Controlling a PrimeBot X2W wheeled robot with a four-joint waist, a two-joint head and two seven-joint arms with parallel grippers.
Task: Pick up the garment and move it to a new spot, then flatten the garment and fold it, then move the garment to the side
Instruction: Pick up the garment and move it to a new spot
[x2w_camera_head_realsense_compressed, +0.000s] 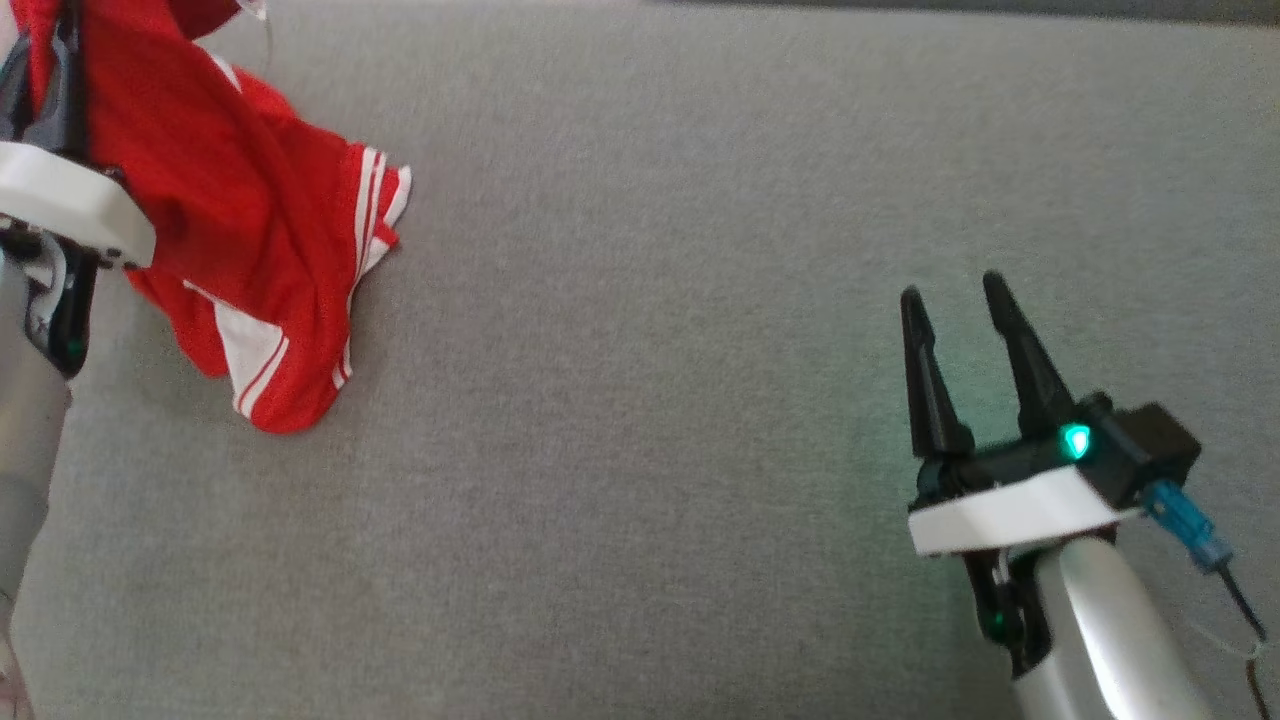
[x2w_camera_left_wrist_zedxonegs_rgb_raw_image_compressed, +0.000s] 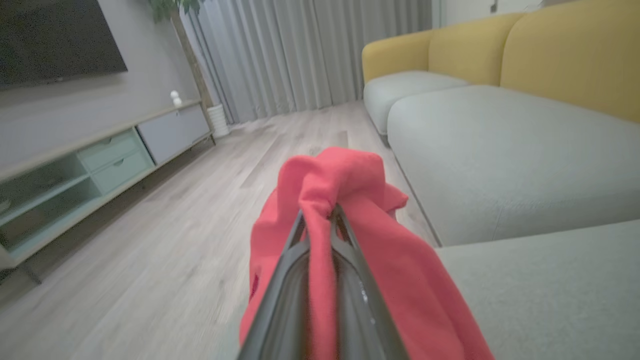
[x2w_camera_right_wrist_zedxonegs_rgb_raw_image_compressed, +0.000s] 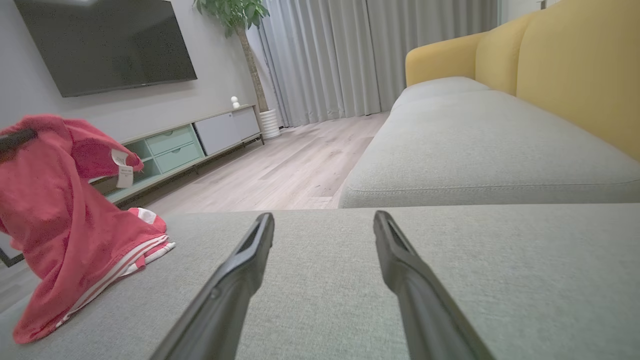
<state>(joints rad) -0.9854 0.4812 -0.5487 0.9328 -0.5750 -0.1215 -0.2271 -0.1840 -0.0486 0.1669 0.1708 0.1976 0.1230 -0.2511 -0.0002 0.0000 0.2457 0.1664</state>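
Grey sofa seat (x2w_camera_head_realsense_compressed: 700, 300) spreads wide; the red garment (x2w_camera_head_realsense_compressed: 260, 220) with white stripes hangs at its left side, the lower part resting on the seat; the left gripper (x2w_camera_left_wrist_zedxonegs_rgb_raw_image_compressed: 316, 215) pinches its upper fold; the right gripper (x2w_camera_head_realsense_compressed: 951, 288), well apart, has fingers spread, holding nothing.

A wide stretch of grey sofa cushion (x2w_camera_head_realsense_compressed: 650, 420) lies between my right claw (x2w_camera_head_realsense_compressed: 951, 288), fingers spread, and the red garment (x2w_camera_head_realsense_compressed: 250, 200); either arm could pass there. The garment hangs from my left claw (x2w_camera_left_wrist_zedxonegs_rgb_raw_image_compressed: 318, 211), clamped on it, and drapes onto the cushion's left part, blocking that side. Ahead, a gap parts this cushion from the next seat (x2w_camera_right_wrist_zedxonegs_rgb_raw_image_compressed: 475, 150), and the yellow backrest (x2w_camera_right_wrist_zedxonegs_rgb_raw_image_compressed: 575, 65) walls one side of that. Beyond the edge, the wood floor (x2w_camera_right_wrist_zedxonegs_rgb_raw_image_compressed: 290, 170) runs to the cabinet (x2w_camera_right_wrist_zedxonegs_rgb_raw_image_compressed: 175, 145).
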